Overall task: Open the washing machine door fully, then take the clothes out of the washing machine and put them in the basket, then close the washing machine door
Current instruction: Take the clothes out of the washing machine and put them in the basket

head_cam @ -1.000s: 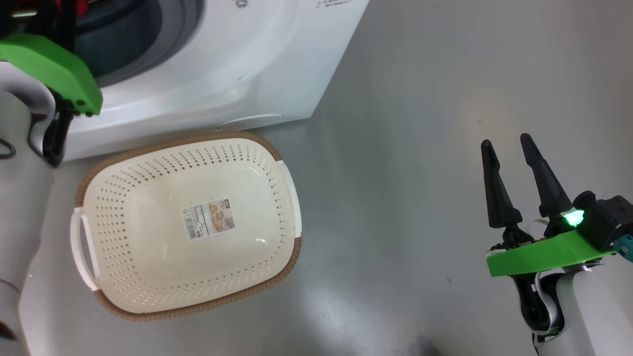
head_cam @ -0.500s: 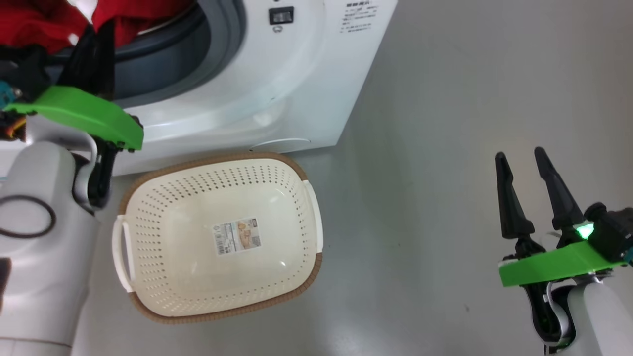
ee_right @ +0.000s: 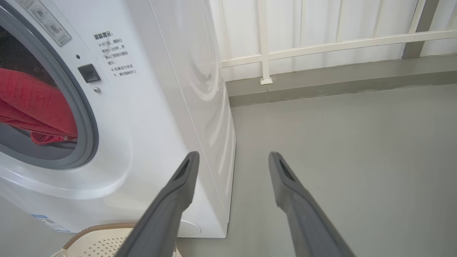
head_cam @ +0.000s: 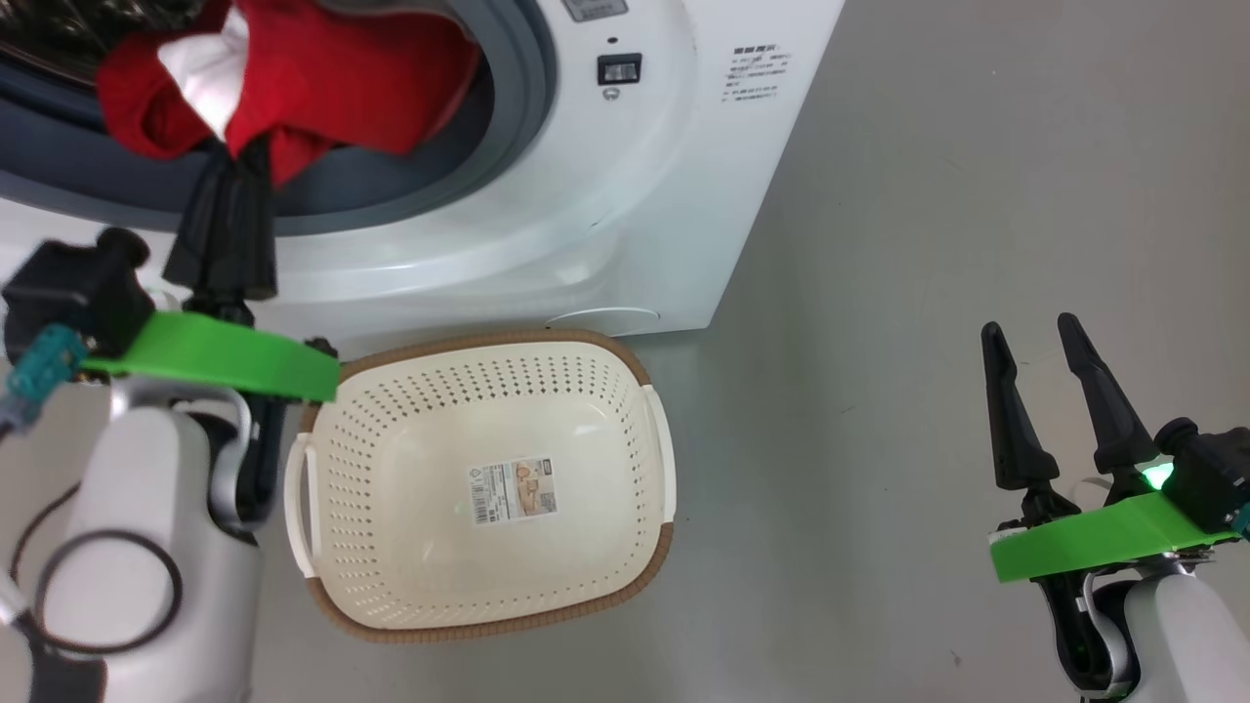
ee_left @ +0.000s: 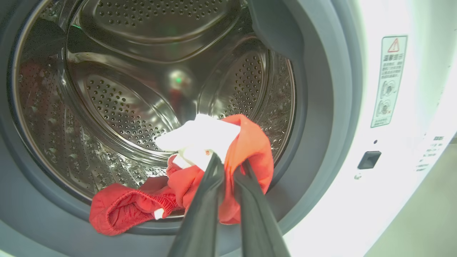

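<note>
Left gripper [ee_left: 230, 162] fingers pinch the clothes [head_cam: 332, 68] at washing machine [head_cam: 684, 195] mouth w/ basket [head_cam: 488, 342] on floor [head_cam: 928, 195] below for drop; right gripper [head_cam: 1030, 337] spread, empty.

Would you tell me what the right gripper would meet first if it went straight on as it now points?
Probably the grey floor, close beside the washing machine; the right gripper stands open. Depth is unclear, so it might graze the machine's side.

We see a smooth grey floor [head_cam: 928, 176] spreading to the right, and at its far edge a raised grey kerb [ee_right: 339, 76] carrying a cream-white barred railing [ee_right: 321, 44].
</note>
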`<state>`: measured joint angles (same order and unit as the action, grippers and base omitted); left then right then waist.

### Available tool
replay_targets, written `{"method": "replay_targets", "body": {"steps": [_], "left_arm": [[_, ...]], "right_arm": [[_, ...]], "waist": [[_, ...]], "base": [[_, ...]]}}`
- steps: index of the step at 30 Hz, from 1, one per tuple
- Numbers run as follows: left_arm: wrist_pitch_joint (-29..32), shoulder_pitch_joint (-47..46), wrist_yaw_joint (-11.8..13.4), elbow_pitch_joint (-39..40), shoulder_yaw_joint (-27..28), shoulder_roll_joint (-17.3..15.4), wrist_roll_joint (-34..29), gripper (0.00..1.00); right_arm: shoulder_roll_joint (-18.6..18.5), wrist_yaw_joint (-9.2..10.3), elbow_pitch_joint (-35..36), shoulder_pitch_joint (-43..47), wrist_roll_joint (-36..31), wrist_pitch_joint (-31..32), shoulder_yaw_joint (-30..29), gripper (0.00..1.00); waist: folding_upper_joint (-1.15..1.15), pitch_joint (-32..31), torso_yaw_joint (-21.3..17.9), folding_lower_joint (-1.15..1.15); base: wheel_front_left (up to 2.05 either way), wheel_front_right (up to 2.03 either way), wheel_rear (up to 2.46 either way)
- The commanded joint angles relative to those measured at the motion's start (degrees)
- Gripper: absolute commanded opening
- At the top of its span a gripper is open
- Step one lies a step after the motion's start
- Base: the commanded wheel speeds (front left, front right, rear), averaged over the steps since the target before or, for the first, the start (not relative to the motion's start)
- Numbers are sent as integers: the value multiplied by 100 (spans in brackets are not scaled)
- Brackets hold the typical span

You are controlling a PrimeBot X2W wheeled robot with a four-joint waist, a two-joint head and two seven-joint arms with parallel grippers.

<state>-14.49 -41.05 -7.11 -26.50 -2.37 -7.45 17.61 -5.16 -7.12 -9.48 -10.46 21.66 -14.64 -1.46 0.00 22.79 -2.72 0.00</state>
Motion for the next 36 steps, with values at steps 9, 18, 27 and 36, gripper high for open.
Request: {"method": "replay_targets", "body": {"steps": [9,18,27,36], "left_arm": [[-51,873,-36,1533,160,-23,-71,0],[-51,1411,-37,2784,234,94,-70,0],[-51,1625,-37,2893,133,203,155,0],[-51,1865,-37,2080,-116,247,102,0]], "right_arm": [[-104,-36,114,177,23,-36,69,100],[-125,-36,124,255,20,-36,33,100],[-131,-36,130,252,11,-36,98,100],[-127,-36,161,221,27,-36,85,100]], "waist": [[0,-81,162,0],[0,-100,249,0],[0,-63,289,0],[0,95,244,0]], "base": [[0,0,0],[0,0,0],[0,0,0],[0,0,0]]}}
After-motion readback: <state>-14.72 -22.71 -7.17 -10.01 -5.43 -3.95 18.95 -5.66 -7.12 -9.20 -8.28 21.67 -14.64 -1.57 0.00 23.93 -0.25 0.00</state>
